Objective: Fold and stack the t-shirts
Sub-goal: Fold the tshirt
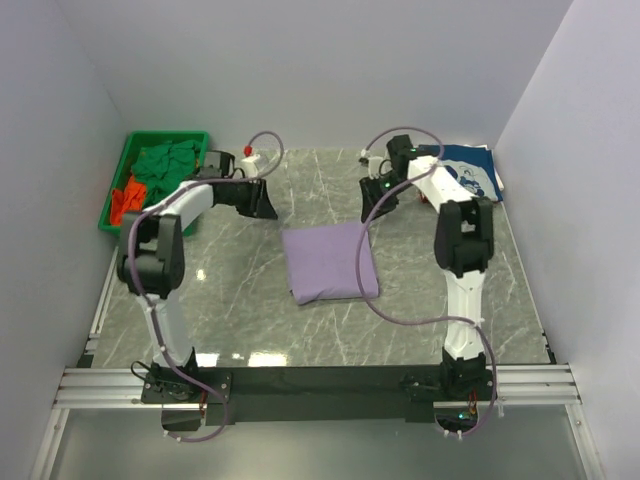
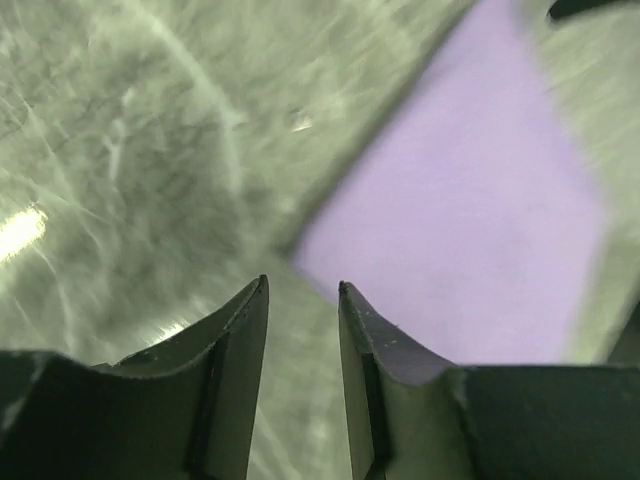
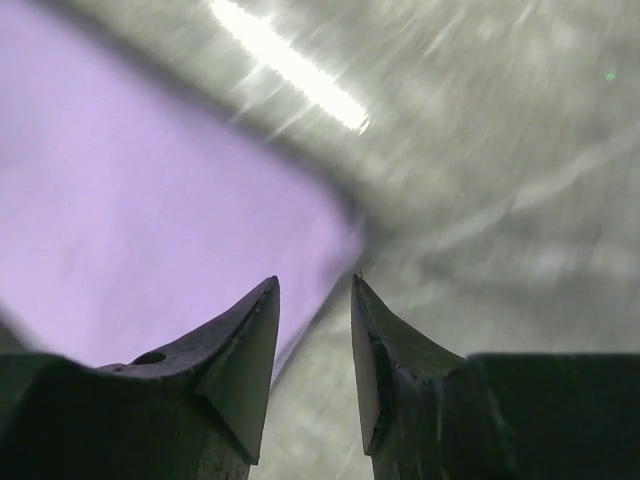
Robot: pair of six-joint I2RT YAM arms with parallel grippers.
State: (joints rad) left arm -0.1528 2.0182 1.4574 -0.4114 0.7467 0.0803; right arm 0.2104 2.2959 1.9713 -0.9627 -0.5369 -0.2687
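T-shirts, four counted. One lavender t-shirt point(image 1: 330, 262), folded to a rough square, lay flat at the centre of the top view on the grey marbled table point(image 1: 240, 300); it also showed at the upper right of the left wrist view point(image 2: 470, 230) and at the left of the right wrist view point(image 3: 150, 230). One navy t-shirt point(image 1: 472, 170) with white print lay at the upper right of the top view, partly behind the right arm. One green t-shirt point(image 1: 165, 160) and one orange-red t-shirt point(image 1: 125, 200) sat crumpled inside one green bin point(image 1: 115, 222) at the upper left. Arms, two. The left arm rose from the lower left, bent at a raised elbow and reached rightward; the left gripper point(image 1: 262, 198) point(image 2: 302, 290) hung above bare table near the lavender t-shirt's upper left corner, its fingers parted by a narrow gap with nothing between them. The right arm rose from the lower right and leaned toward upper centre; the right gripper point(image 1: 372, 203) point(image 3: 315, 285) hung near the same shirt's upper right corner, its fingers likewise slightly apart and empty. Both wrist views were blurred.
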